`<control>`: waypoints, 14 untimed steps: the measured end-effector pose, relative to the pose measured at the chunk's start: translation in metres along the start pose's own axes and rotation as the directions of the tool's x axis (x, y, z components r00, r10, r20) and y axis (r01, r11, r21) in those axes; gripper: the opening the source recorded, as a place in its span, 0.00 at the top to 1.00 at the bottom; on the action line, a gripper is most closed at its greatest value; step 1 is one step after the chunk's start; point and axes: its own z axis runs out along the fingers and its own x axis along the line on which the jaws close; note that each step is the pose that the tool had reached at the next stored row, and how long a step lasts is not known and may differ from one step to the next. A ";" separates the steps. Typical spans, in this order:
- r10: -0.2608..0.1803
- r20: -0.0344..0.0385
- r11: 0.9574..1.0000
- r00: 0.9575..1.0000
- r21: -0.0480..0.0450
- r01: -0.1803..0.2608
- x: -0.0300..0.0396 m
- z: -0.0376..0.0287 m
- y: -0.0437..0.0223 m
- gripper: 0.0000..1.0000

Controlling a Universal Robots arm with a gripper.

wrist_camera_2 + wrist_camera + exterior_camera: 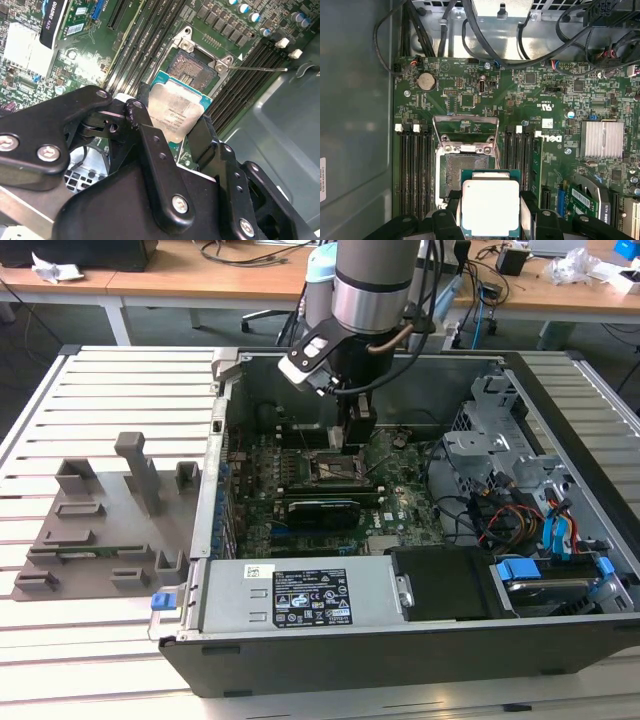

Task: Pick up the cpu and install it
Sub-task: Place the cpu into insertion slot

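Cpu [490,207] is clamped by its edges between the two black fingers [150,145] of the gripper [172,125], silvery top up. It hangs level over the socket [465,167]; contact cannot be told. Behind the socket its frame [465,130] stands raised, and memory slots [415,170] flank the socket on the motherboard [470,95]

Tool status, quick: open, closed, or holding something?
Tool: closed on the cpu, held by its edges over the open socket.
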 end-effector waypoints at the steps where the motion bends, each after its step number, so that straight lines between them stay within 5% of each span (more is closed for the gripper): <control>1: 0.000 0.000 1.000 1.000 0.000 0.000 0.0000 0.0004 0.0000 0.45; 10: 0.001 0.000 1.000 1.000 0.000 -0.001 0.0002 0.0053 0.0001 0.45; 14: 0.002 0.000 1.000 1.000 0.000 -0.002 0.0105 0.0125 0.0003 0.45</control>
